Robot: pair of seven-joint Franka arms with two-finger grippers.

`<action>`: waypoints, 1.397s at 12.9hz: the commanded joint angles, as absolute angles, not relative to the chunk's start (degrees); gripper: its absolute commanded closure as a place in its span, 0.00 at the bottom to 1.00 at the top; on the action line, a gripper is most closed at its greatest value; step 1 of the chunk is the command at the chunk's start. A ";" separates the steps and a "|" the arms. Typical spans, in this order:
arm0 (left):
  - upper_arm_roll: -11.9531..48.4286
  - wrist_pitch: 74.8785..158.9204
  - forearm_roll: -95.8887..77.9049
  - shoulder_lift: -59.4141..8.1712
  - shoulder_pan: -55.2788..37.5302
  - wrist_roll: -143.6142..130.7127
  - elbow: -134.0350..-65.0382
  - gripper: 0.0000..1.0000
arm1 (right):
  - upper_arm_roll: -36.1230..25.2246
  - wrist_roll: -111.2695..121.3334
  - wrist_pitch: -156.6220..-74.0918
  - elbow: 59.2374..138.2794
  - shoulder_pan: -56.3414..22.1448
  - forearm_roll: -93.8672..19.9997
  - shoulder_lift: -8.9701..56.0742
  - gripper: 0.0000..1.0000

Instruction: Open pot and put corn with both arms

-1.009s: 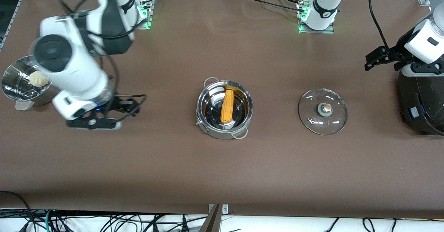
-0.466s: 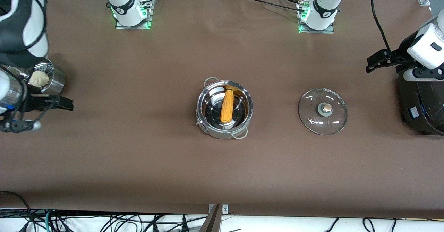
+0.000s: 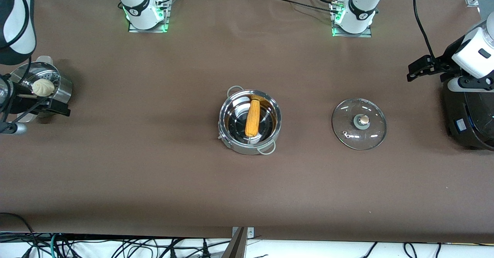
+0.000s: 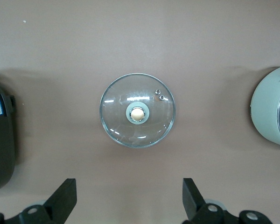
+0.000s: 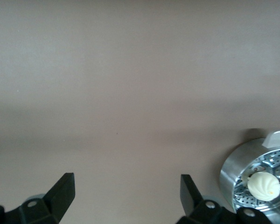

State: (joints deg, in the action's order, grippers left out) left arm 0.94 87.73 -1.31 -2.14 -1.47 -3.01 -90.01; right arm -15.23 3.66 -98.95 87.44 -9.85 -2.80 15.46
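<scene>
Left tool (image 3: 418,68) hangs with its fingers (image 4: 65,200) spread wide apart and nothing between them, up over the left arm's end of the desk (image 3: 154,181), next to the top of the big black appliance (image 3: 469,119). Its wrist view looks straight down on the glass lid (image 4: 137,110). Right tool (image 3: 46,107) is likewise empty, fingers (image 5: 63,193) wide apart, at the right arm's end of the desk, over the edge of the steamer bowl (image 3: 63,90). Both tools are well apart from the pot. Pot (image 3: 250,122) sits uncovered near the middle of the desk, roughly midway between the two arm bases and nearer the front camera than either. Its two wire loop handles point one toward the bases and one toward the camera. Corn (image 3: 252,118) lies inside the pot, resting on the bottom, long axis running from the bases' side toward the camera, slightly tilted off that line. Lid lies flat on the desk beside the pot, toward the left arm's end, knob (image 3: 362,121) up, not touching the pot. Steamer bowl holds one pale round bun (image 3: 42,87); in the right wrist view the bun sits on the perforated floor of the bowl.
</scene>
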 commanded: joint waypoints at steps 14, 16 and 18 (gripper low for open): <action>0.97 86.75 1.58 -2.99 -1.58 -1.67 -87.98 0.00 | -13.36 6.59 -100.20 94.49 -7.91 3.34 4.83 0.00; 0.97 86.75 1.58 -2.99 -1.58 -1.67 -87.98 0.00 | -13.45 4.06 -97.58 93.61 -8.52 3.34 4.40 0.00; 0.97 86.75 1.58 -2.99 -1.58 -1.67 -87.98 0.00 | -13.36 3.16 -96.50 92.73 -8.53 3.34 4.39 0.00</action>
